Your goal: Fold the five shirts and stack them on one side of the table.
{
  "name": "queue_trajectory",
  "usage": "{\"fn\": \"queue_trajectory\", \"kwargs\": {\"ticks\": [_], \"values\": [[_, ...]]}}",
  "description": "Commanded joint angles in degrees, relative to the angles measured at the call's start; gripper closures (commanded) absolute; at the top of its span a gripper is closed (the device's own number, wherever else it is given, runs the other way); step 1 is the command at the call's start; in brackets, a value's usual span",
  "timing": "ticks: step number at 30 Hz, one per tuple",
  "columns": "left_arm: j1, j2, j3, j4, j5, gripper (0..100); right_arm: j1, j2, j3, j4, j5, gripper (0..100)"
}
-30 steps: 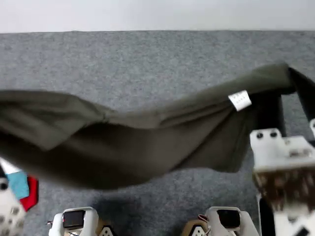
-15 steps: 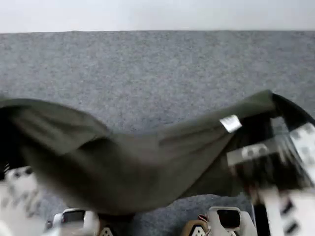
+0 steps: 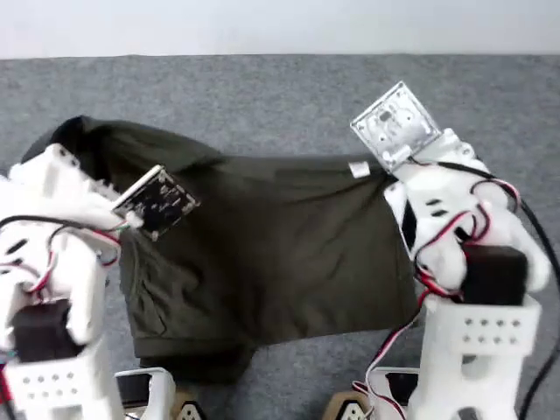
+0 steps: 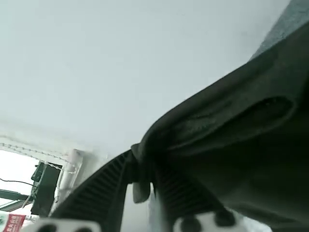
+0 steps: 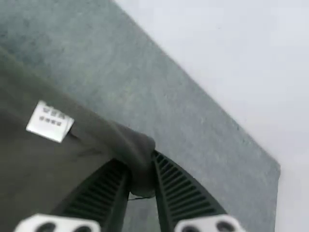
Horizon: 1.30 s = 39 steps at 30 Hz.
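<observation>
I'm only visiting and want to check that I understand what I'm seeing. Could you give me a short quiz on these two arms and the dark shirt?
1. True or false: the left gripper and the right gripper are each shut on the dark olive shirt.
2. The small tag on the shirt's edge is: A red, B white, C blue.
3. Fill in: the tag sits nearer the ___ gripper.
Key: 1 true; 2 B; 3 right.
</observation>
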Motion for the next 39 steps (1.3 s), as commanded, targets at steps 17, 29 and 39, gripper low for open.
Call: {"fn": "queue_trajectory", "kwargs": {"ticks": [17,29,39], "values": [[-0.1,34.5,-0.9,-36.7,-6.8,100,1.4,12.8,10.4,-36.7,0.9,98.9],[2.4,60.2,-34.2,-36.4,-2.7,100,6.4,26.2,-4.3,-36.5,0.6,98.9],[6.1,67.6,-42.9,-36.4,-2.9,100,7.4,27.4,-4.7,-36.3,0.8,98.9]]}}
